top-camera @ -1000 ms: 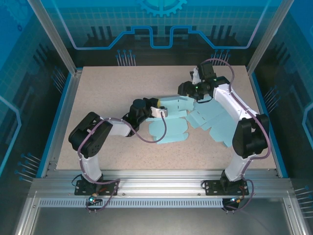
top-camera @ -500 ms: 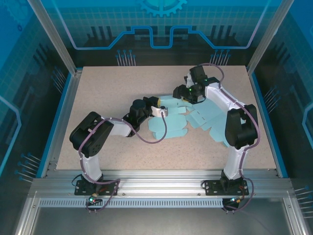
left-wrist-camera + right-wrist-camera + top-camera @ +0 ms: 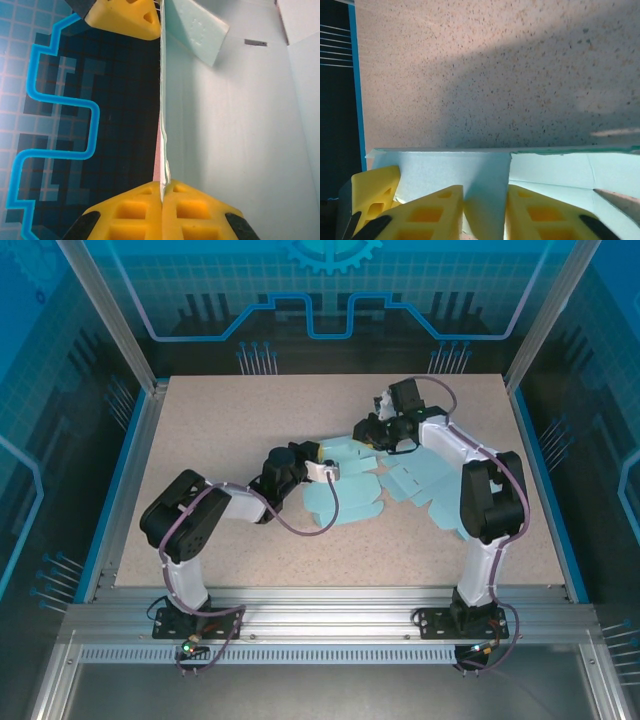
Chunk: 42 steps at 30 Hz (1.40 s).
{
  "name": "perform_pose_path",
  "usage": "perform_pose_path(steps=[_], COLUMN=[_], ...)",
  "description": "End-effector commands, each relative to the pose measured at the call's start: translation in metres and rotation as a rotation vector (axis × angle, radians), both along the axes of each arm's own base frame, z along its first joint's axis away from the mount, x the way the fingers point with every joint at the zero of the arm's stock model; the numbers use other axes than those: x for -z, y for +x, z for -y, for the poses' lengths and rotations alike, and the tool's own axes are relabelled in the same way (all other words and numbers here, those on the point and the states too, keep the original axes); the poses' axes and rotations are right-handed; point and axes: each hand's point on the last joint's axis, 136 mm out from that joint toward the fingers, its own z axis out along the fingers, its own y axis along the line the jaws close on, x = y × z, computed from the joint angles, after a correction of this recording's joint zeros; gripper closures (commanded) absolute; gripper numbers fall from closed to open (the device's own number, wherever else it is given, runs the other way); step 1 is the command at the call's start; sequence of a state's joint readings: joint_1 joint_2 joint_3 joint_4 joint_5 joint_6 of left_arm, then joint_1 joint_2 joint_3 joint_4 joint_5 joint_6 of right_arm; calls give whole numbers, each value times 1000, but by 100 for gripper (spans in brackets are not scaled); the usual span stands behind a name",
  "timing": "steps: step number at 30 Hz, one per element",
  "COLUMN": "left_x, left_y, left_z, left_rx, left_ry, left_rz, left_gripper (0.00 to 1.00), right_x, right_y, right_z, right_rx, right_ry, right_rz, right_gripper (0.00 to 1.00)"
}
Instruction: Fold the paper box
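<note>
Paper box (image 3: 350, 502) is light, floppy card (creases easily): left hand (image 3: 162, 186) pinches its edge; right hand (image 3: 485, 210) stands part-open at a flap.

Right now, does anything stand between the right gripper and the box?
Nothing visible does. The right gripper is right at the box: its paper shows in the gap between the open jaws.

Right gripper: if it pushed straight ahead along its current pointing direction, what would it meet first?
The paper box panel, already between the fingers of the right gripper; past its edge, probably the speckled table, depth unclear.
</note>
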<state>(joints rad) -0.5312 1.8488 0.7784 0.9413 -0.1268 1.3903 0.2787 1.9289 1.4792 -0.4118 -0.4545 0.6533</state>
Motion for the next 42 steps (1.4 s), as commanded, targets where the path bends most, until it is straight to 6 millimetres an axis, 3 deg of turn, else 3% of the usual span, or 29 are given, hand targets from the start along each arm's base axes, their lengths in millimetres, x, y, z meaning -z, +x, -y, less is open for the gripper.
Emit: perform_pose_path(steps=[1, 5, 10, 14, 21, 27, 38, 42], left_x=[-6, -10, -16, -26, -30, -32, -35, -32], left_y=[-10, -13, -15, -19, -24, -23, -22, -22], left_z=[5, 3, -2, -5, -7, -9, -12, -12], left_rx=[39, 39, 26, 20, 21, 23, 21, 20], left_ry=[-2, -20, -58, -112, -182, -206, -240, -234], left_rz=[14, 7, -12, -14, -62, -86, -110, -118], left_gripper=[100, 100, 100, 100, 100, 100, 100, 100], right_x=[-24, -33, -35, -15, 35, 57, 75, 66], right_y=[-11, -21, -40, -51, -46, -29, -12, -10], right_z=[-8, 15, 45, 57, 57, 58, 51, 44], right_rx=[-50, -14, 40, 40, 38, 72, 66, 52], right_ry=[65, 41, 14, -23, 4, 3, -23, 0], right_rz=[54, 100, 145, 142, 141, 188, 214, 248], right_gripper=[62, 48, 46, 47, 49, 48, 48, 49])
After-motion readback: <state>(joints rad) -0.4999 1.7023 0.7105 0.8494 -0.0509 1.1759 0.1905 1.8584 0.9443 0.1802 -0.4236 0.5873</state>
